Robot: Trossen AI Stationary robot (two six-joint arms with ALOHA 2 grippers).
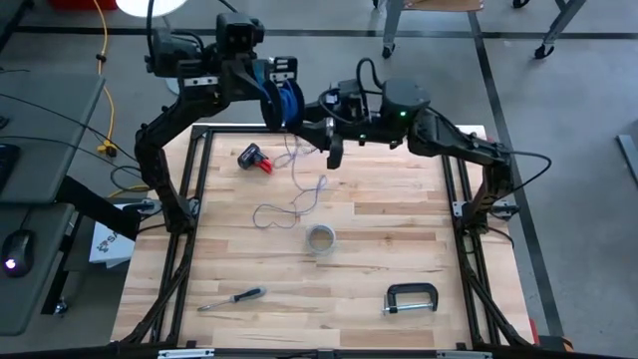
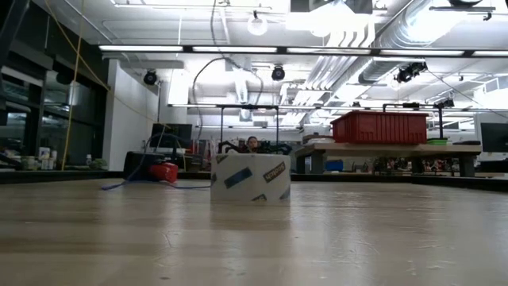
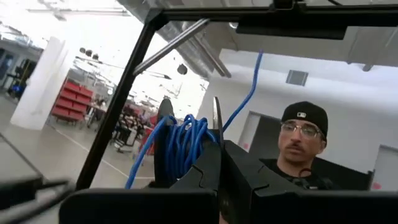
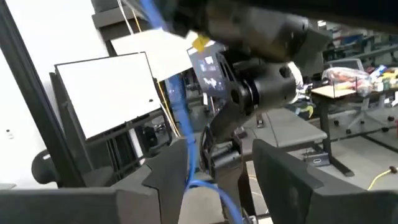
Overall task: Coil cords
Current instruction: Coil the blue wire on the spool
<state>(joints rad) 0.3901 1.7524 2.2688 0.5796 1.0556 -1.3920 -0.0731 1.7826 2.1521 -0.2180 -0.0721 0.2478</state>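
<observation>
The left pincer (image 1: 284,100) is raised above the far edge of the bench (image 1: 399,239), its fingers closed tight on the rim of a black spool wound with the blue cord (image 1: 289,98). In the left wrist view the blue coil (image 3: 180,146) sits between the spool's two black discs, and one blue strand rises away from it.

The right pincer (image 1: 334,150) hangs just right of the left one, also at the far side of the bench. Its fingers (image 4: 168,168) stand parted, with a blue strand running down between them; whether they touch it cannot be told.

The grey cord (image 1: 294,199) lies loose on the bench below the two pincers, trailing in open curves from the far side toward the middle.

Elsewhere on the bench are a red and black tool (image 1: 255,159) at the far left, a roll of tape (image 1: 320,238) near the middle, a screwdriver (image 1: 231,298) at the near left, and a clamp (image 1: 411,298) at the near right.

A person (image 3: 301,149) shows beyond the bench in the left wrist view.
</observation>
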